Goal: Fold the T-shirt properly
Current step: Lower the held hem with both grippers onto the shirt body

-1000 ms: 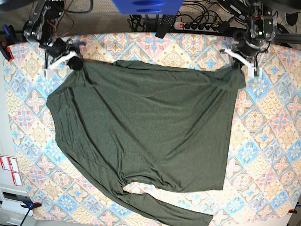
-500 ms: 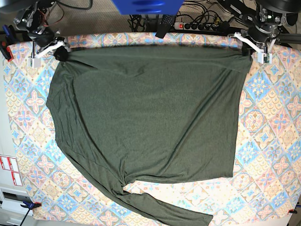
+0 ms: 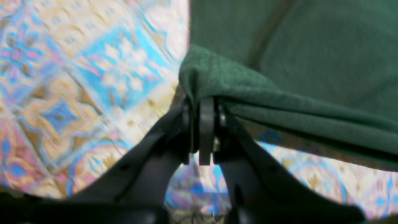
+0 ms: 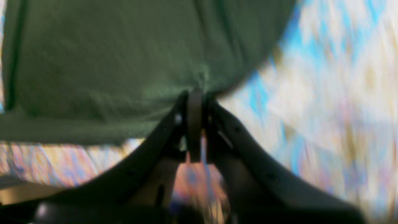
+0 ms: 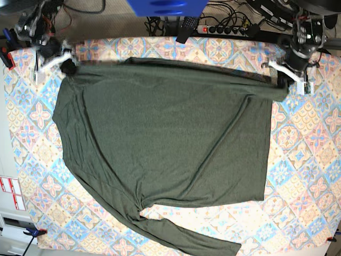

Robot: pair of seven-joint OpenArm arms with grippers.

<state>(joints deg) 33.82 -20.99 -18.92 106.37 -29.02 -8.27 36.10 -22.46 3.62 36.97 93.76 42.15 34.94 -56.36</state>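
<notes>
Top edge of the T-shirt [image 5: 165,133] now lower on the right than half a second ago: right-hand corner dropped from the table's far edge down to beside the left gripper [image 5: 285,80], with the hem sloping from upper left to lower right. Left-hand corner near the right gripper [image 5: 59,63] barely shifted since then. A full second back, cloth narrower and slack between the two corners; stretched wide and taut now across the patterned tablecloth [image 5: 309,160].

Left gripper [image 3: 201,104] pressed together, pinching a bunched corner of the T-shirt [image 3: 279,62], fabric draped over the fingertips. Right gripper [image 4: 194,96] likewise clamped tight on a gathered corner of the T-shirt [image 4: 108,62].

Hard to make out: both wrist views smeared with motion blur, tablecloth pattern a wash of blue and cream. Lower part of each wrist view filled by dark gripper bodies. In the base view, one long sleeve running off the bottom edge, cut off near the cuff. Both arms mostly out of frame at the top corners. Blue object [image 5: 166,7] at top centre cropped too.

Red-and-white labels [image 5: 10,193] at the left edge, lettering too small to read.
</notes>
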